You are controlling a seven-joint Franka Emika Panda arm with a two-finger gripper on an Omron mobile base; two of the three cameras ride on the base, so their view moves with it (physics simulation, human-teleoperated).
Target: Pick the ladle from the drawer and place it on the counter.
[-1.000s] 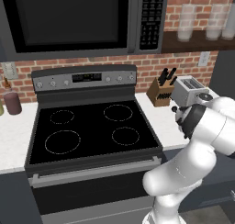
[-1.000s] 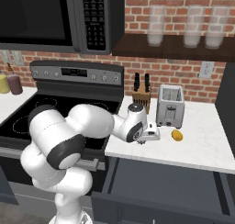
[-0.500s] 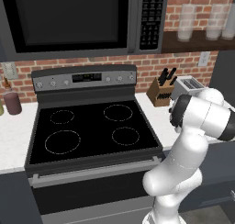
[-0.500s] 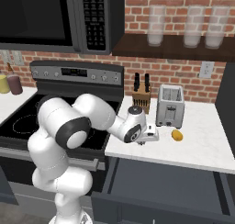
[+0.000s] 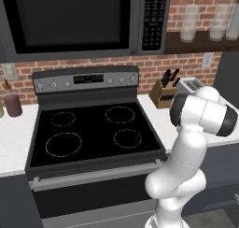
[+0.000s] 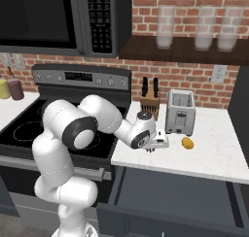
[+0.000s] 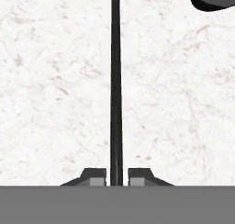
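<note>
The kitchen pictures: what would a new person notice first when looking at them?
First the big white robot arm, bent low over the white counter beside the black stovetop. Its gripper is down at the counter near a small yellow object and the toaster. In the hand view a thin dark ladle handle runs between the fingertips, over the speckled counter.

1. We find the white, faintly speckled stone-like counter (image 6: 209,156) running right of the black glass stovetop (image 5: 91,133), over dark grey cabinet fronts.
2. On it, against the brick wall, stand a wooden knife block with black handles (image 6: 150,103) and, just beside it, a silver two-slot toaster (image 6: 179,112).
3. A small yellow-orange rounded item (image 6: 187,143) sits in front of the toaster.
4. In the hand view, the thin black ladle handle (image 7: 115,81) lies straight across the counter surface.
5. On the counter section left of the stovetop, a dark red bottle (image 5: 12,103) stands near the wall.
</note>
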